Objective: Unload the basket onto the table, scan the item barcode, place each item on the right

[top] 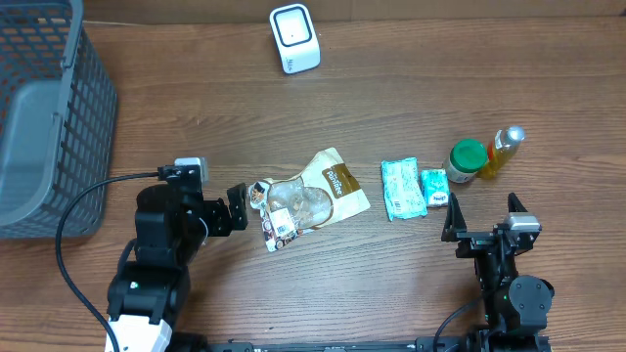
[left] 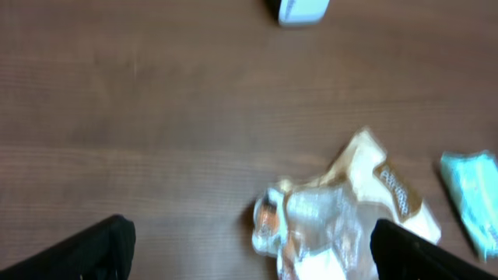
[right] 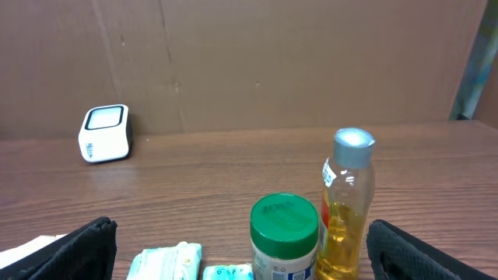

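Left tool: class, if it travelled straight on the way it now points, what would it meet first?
That can't be told: the crumpled snack bag lies just ahead of the open left tool, but the tool's height above the table is unclear, so it might meet the bag or pass over.
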{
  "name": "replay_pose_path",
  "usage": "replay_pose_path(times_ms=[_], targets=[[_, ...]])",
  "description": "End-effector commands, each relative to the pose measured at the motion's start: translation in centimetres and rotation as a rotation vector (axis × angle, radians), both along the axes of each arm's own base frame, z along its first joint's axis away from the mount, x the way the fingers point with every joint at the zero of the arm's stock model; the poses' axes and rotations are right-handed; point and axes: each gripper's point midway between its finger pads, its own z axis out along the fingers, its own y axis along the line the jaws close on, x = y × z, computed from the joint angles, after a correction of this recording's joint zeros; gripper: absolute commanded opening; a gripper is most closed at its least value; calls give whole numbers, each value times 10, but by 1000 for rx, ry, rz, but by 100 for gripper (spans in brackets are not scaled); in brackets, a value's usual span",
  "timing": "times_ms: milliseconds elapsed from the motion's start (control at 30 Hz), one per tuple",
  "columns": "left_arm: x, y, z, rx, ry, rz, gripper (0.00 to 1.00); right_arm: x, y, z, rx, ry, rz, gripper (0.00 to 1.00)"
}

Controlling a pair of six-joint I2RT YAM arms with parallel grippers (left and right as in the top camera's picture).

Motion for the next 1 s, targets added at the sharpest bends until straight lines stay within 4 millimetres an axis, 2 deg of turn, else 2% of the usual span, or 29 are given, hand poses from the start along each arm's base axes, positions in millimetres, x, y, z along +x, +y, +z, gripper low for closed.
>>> replay_pose_path(times_ms=[0,300,367,767,967], targets=[[8,0,17,8,-125,-6,100,0,-2,-2,5,-3,-13,100],[21,-2,82,22,-480,-26,100,0,-2,-2,5,-3,-13,100],[20,-2,87,39,-532,-34,99,0,-2,-2,5,-3,-13,100],[-2,4,79,68,-707,-21,99,0,-2,-2,5,-3,-13,100],[-15,9,63,86,-746,3,99,0,-2,-2,5,-3,-13,100]])
